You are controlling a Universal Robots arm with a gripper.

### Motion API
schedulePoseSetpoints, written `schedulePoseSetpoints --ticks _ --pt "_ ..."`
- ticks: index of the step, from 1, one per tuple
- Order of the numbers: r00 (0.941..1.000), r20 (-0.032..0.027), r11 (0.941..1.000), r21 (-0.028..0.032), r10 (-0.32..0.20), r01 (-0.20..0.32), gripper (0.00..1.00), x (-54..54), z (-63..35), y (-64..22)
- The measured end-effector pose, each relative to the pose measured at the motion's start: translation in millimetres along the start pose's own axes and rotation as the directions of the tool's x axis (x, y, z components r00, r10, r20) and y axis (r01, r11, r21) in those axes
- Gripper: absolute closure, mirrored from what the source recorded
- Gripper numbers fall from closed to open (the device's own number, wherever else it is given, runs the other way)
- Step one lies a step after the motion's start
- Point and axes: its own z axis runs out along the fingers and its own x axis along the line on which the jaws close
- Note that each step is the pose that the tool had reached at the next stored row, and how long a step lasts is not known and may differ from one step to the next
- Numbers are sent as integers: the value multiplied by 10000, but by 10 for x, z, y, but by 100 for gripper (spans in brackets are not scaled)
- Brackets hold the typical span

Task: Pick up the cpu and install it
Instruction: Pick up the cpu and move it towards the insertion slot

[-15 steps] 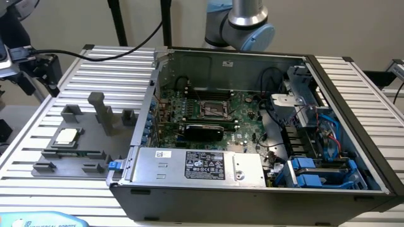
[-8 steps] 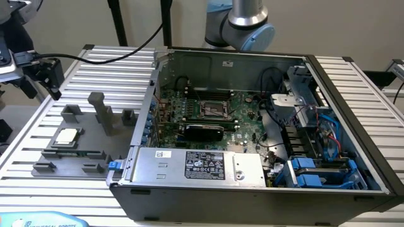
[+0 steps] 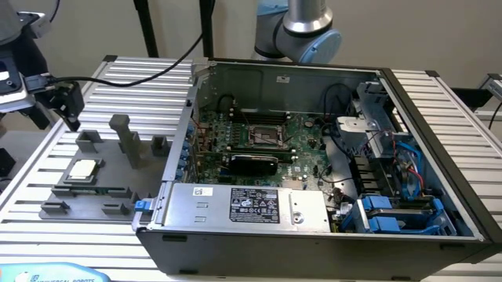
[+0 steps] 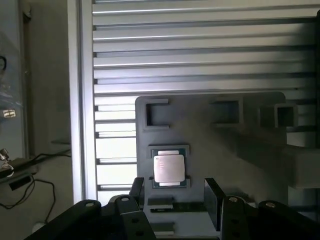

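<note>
Gripper [image 4: 174, 192]: jaws wide apart, empty, poised over cpu [image 4: 168, 168]; cpu lying flat in grey tray [image 4: 245, 160] beside open case [image 3: 235, 249]

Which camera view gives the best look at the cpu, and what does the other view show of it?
The wrist view: the cpu is seen from above, its silvery top and thin rim plain. The exterior view shows the cpu small and at a slant, on the grey holder beside the case.
</note>
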Motion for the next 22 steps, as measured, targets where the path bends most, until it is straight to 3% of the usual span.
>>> schedulePoseSetpoints --ticks 2,3,12,22 --pt "10000 0 10000 16 0 0 39 -1 38 -2" --pt "10000 1 10000 20 0 0 33 -2 56 -3" --pt "10000 3 10000 70 0 0 33 -4 219 -12" --pt "10000 4 10000 75 0 0 33 -6 400 -44"
